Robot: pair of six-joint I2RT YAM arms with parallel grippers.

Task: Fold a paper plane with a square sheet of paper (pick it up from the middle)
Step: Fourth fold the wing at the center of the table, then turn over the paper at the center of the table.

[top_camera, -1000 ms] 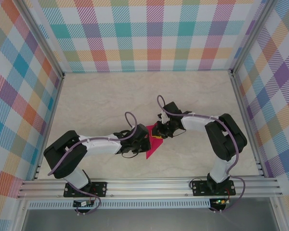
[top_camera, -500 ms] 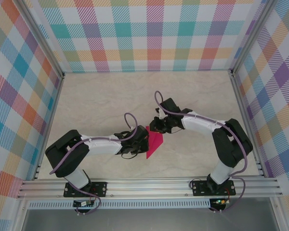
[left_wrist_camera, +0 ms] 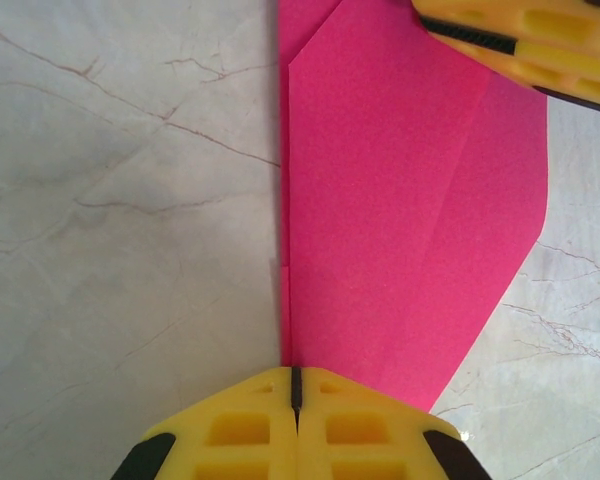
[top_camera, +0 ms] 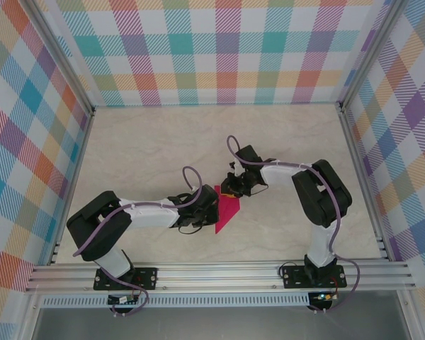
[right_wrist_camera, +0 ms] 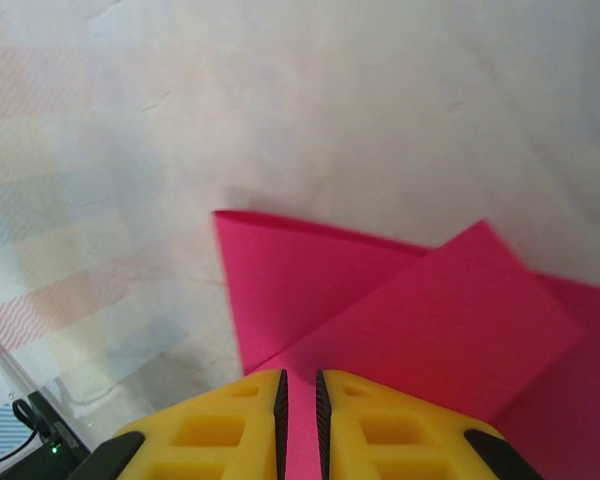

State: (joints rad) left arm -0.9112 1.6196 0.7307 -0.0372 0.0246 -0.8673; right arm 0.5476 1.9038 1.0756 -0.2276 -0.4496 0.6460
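The right gripper sits at the bottom edge; its two yellow fingers stand almost together, and pink shows in the thin slit between them. The pink sheet of paper lies on the pale, marbled table; its flap is folded over on a diagonal and runs in between the fingers. One sharp corner of the sheet points to the upper left.
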